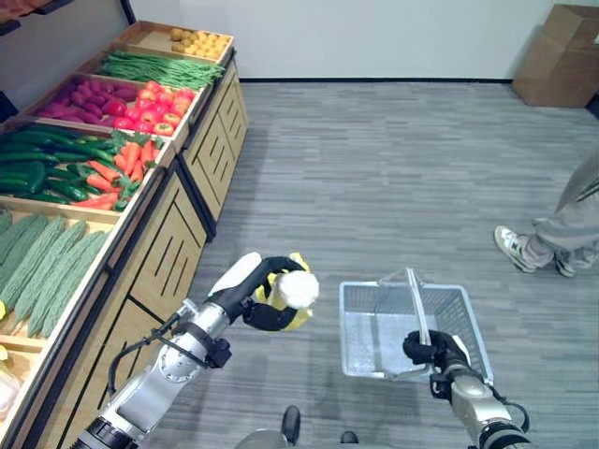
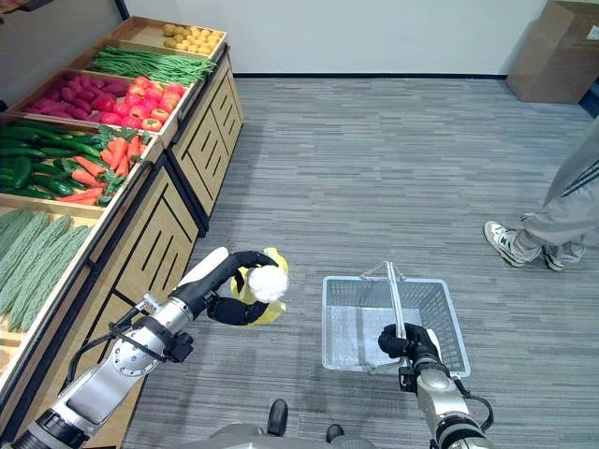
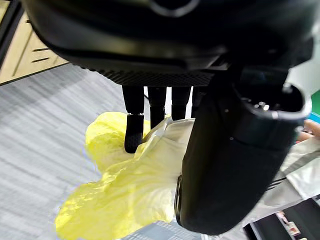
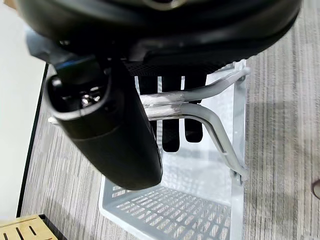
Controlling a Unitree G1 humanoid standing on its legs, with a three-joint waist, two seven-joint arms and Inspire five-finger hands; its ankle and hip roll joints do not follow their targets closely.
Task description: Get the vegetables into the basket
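Observation:
My left hand (image 1: 267, 292) is shut on a yellow-leafed cabbage with a white base (image 1: 295, 290), held in the air just left of the basket. In the left wrist view the fingers (image 3: 134, 131) and thumb curl round the cabbage's yellow leaves (image 3: 120, 190). A pale grey plastic basket (image 1: 449, 309) hangs above the floor with its handles (image 1: 417, 309) up. My right hand (image 1: 435, 352) is shut on those handles at the basket's near side; the right wrist view shows its fingers wrapped round the two grey bars (image 4: 200, 102). The basket's bottom (image 4: 165, 212) looks bare.
A wooden produce stand (image 1: 178, 215) runs along the left with bins of bitter gourds (image 1: 47, 267), cucumbers and carrots (image 1: 103, 168), tomatoes (image 1: 150, 103), green beans and potatoes. A person's legs and shoes (image 1: 543, 248) stand at right. A cardboard box (image 1: 560, 54) sits far right.

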